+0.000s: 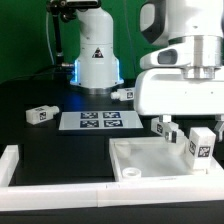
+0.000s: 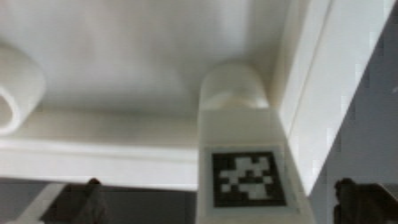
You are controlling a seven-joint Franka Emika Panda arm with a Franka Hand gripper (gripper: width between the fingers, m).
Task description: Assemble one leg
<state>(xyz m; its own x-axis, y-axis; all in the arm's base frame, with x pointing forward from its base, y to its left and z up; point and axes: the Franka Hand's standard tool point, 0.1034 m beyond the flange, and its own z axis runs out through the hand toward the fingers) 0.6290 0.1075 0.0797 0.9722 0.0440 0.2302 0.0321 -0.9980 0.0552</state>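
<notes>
the desk [image 1: 45,150] is carrying everything, and it is showing dark and mostly bare toward the exterior view's left. the arm [image 1: 185,60] is filling the exterior view's right and reaching down over the tabletop [image 1: 150,158], which is lying flat, rim up, near the front. the marker board [image 1: 100,122] is sitting behind the tabletop, toward the middle. one spare leg [image 1: 40,115] is lying loose at the exterior view's left and another spare leg [image 1: 122,95] is lying near the arm's base; neither is touching the tabletop.

the leg [image 1: 200,146] is standing upright in the tabletop's corner at the exterior view's right, its tag facing the camera. in the wrist view the leg [image 2: 244,150] is rising close against the rim's inner angle.

the jaws are standing apart, their dark tips showing on either side of the leg in the wrist view, with gaps and no contact.

so the placing is looking done (how far the screw tip is turned in is hidden beneath the leg, so i cannot tell). what is probably remaining is gripping the leg and turning it until tight.
</notes>
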